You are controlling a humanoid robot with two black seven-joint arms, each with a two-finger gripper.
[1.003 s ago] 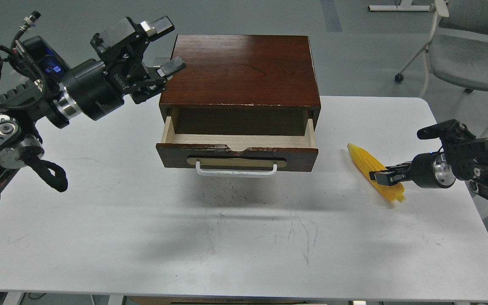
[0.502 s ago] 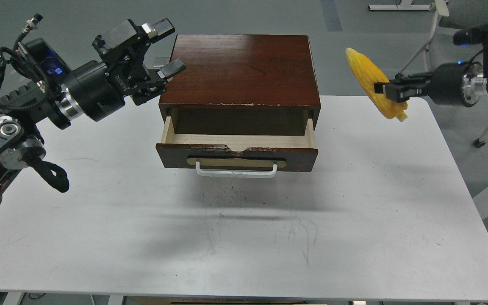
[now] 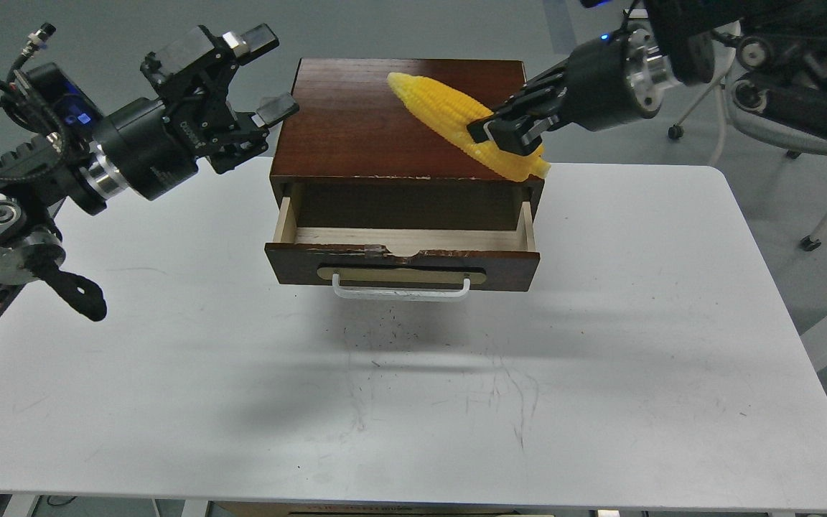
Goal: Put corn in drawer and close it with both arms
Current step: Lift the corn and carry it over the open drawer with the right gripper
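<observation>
The corn point(image 3: 456, 122) is held clamped near its thick end by the right gripper point(image 3: 503, 133), above the cabinet point(image 3: 356, 136) top, toward its right front corner; whether it touches the wood cannot be told. Its tip points to the cabinet's rear. The drawer point(image 3: 403, 267) is pulled out at the cabinet's front. The left gripper point(image 3: 266, 79) is held with fingers apart just left of the cabinet's rear corner.

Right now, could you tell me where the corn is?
The corn is held in the right pincer, over the cabinet top's right side, behind the open drawer.
</observation>
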